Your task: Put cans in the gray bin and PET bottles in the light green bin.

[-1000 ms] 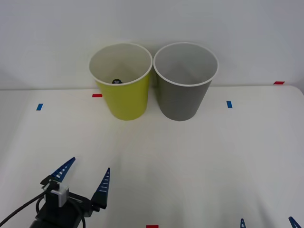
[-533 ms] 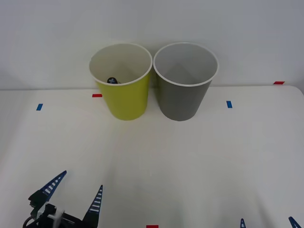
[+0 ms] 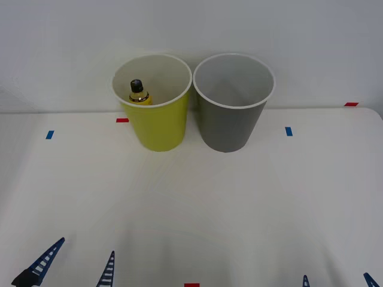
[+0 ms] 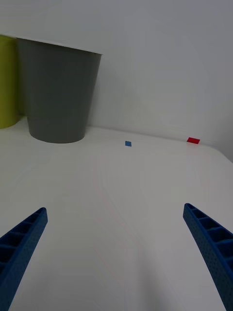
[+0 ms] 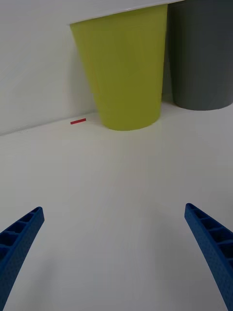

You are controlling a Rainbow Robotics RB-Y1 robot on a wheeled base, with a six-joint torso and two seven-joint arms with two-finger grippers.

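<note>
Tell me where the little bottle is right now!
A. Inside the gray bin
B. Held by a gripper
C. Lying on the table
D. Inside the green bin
D: the front view shows the little bottle, black cap up, inside the green bin, while both grippers are open and hold nothing.

Even, bright, diffuse light falls over the white table (image 3: 239,203) and the pale wall (image 3: 311,42), with no hard glare. Shadows are soft and faint: a dim patch sits between the green bin (image 3: 154,122) and the gray bin (image 3: 230,122), and a slight dark band runs where table meets wall. Inside the gray bin the far wall looks darker than the near rim. The bottle (image 3: 139,92) in the green bin reads sharp enough, cap and label distinct. In the wrist views the near blue fingers (image 5: 17,240) look slightly soft and stretched toward the corners
</note>
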